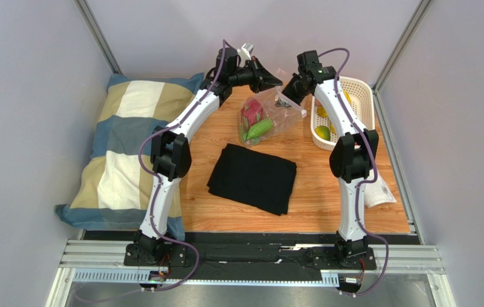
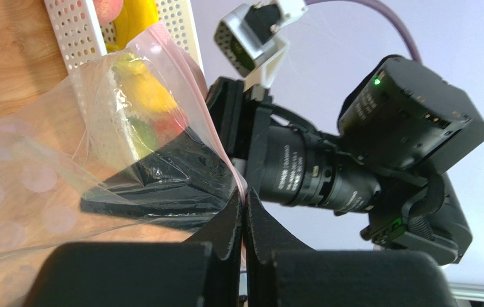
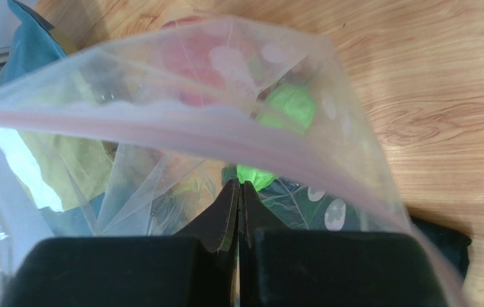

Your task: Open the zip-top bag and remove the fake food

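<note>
Left jaws pressed together on zip-top bag (image 1: 276, 118) rim; right jaws shut on nothing, reaching into the open bag. Bag hangs from left jaws, far centre of bench (image 1: 315, 192), fake food (image 1: 254, 121) inside. Risk: slick film slips the pinch, bag drops.

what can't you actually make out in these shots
1. How far the zip-top bag is unzipped: in the top view the left gripper and right gripper cover its top edge, and the zip strip is blurred in the right wrist view.
2. How much fake food is inside: crinkled, glaring plastic smears it in the right wrist view, and it is too small from above.
3. Basket contents: the right arm covers part of it, and the left wrist view cuts it off.
</note>
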You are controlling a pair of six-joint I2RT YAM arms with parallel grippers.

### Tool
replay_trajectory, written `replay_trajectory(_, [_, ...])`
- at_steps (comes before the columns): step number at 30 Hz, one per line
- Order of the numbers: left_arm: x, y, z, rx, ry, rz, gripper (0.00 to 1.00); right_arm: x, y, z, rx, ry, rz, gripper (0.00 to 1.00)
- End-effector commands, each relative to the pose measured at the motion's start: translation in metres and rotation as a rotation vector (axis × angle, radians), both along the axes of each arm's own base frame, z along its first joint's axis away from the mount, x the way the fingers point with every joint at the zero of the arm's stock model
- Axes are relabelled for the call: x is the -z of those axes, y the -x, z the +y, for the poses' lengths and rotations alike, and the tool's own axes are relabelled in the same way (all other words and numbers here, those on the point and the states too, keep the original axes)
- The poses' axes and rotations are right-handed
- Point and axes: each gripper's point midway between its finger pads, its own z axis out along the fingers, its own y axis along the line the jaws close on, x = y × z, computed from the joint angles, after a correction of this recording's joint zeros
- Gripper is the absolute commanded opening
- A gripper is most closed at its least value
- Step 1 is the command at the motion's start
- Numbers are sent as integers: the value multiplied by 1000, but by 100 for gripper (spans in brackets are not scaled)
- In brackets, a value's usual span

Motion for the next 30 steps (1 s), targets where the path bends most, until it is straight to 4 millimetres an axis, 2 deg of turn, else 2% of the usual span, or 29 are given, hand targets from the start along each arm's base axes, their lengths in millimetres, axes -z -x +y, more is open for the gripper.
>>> replay_trajectory(1, [-56,14,-3,12,77,-90,0,0,9,22,-24,-54,20,0])
replay_trajectory(2, [-56,13,-3,12,80,-88,0,2,15,23,-35,-56,35,3])
replay_trajectory(3, [-53,11,-3,7,80,-83,0,17,23,23,-39,-50,78,5])
replay_trajectory(5, [-54,10,-4,4,82,-81,0,19,30,28,-55,-79,68,11])
replay_trajectory(6, [-51,7,-5,2,83,-71,0,35,39,26,-57,-77,107,13])
replay_trajectory(7, [-52,6,-6,-2,89,-71,0,39,42,26,-54,-81,119,15])
replay_trajectory(9, [-50,2,-7,-11,100,-57,0,49,44,27,-57,-86,137,26])
replay_trajectory(11, [-47,-1,-9,-16,109,-44,0,59,40,30,-71,-93,143,38])
replay_trajectory(16, [-44,-2,-10,-20,115,-42,0,71,28,43,-87,-149,159,52])
replay_trajectory(18, [-47,1,-9,-16,111,-49,0,73,22,45,-67,-167,157,54])
replay_trajectory(25, [-31,9,-4,-8,69,-29,0,90,10,54,-39,-213,168,62])
replay_trajectory(26, [-34,12,-2,-5,64,-49,0,91,7,54,-36,-210,162,63])
replay_trajectory(28, [-23,14,2,-7,35,-19,0,100,6,55,-25,-216,179,66])
replay_trajectory(30, [-21,14,7,-12,21,-14,0,105,6,59,-25,-228,189,67])
